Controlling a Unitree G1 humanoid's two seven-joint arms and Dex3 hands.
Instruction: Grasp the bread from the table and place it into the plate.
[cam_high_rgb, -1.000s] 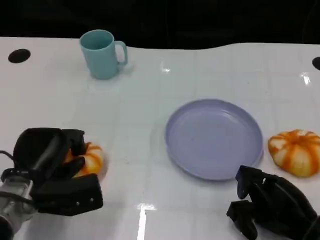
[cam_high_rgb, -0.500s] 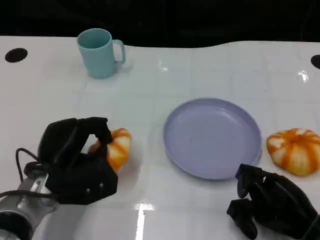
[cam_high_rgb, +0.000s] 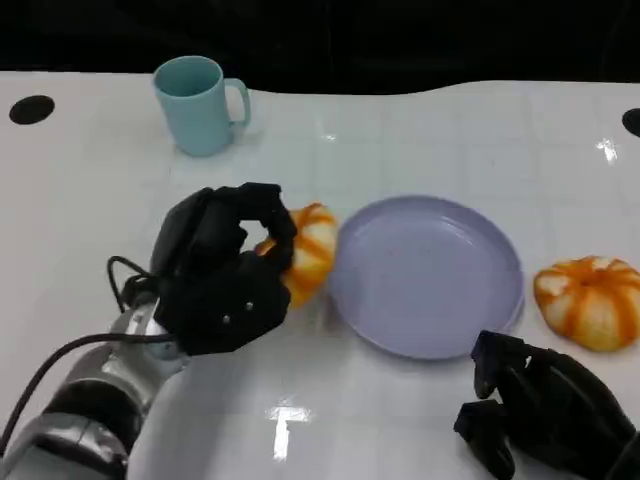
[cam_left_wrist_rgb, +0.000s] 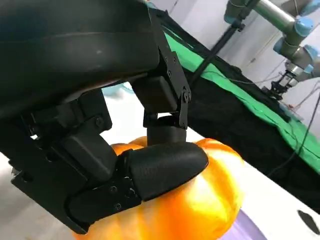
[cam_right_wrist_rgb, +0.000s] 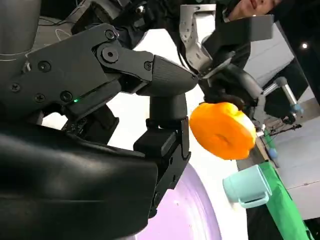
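- Right now my left hand (cam_high_rgb: 225, 275) grips the bread (cam_high_rgb: 305, 250), an orange, white-striped bun, with my fingers (cam_left_wrist_rgb: 165, 165) curled over its top and side.
- From the head view, that bread sits just beside the left rim of the lavender plate (cam_high_rgb: 425, 275), close against it; I cannot tell whether it touches the rim or is clear of the white table (cam_high_rgb: 400, 140).
- Up close from my left wrist, one black finger lies flat across the glossy orange crust, and a sliver of the plate's purple edge shows underneath the bread.
- My right hand (cam_high_rgb: 540, 410) is low at the near right corner, just beside the plate's near edge; its fingers look curled in with nothing between them.
- From my right wrist, the bread (cam_right_wrist_rgb: 222, 130) shows beyond my own fingers, clasped by the other hand, with the plate's purple surface below.
- Another striped orange bun (cam_high_rgb: 590, 300) lies on the table just right of the plate, apart from both hands.
- Farther back on the left stands a teal mug (cam_high_rgb: 198, 105), upright, handle to the right, well apart from the plate.
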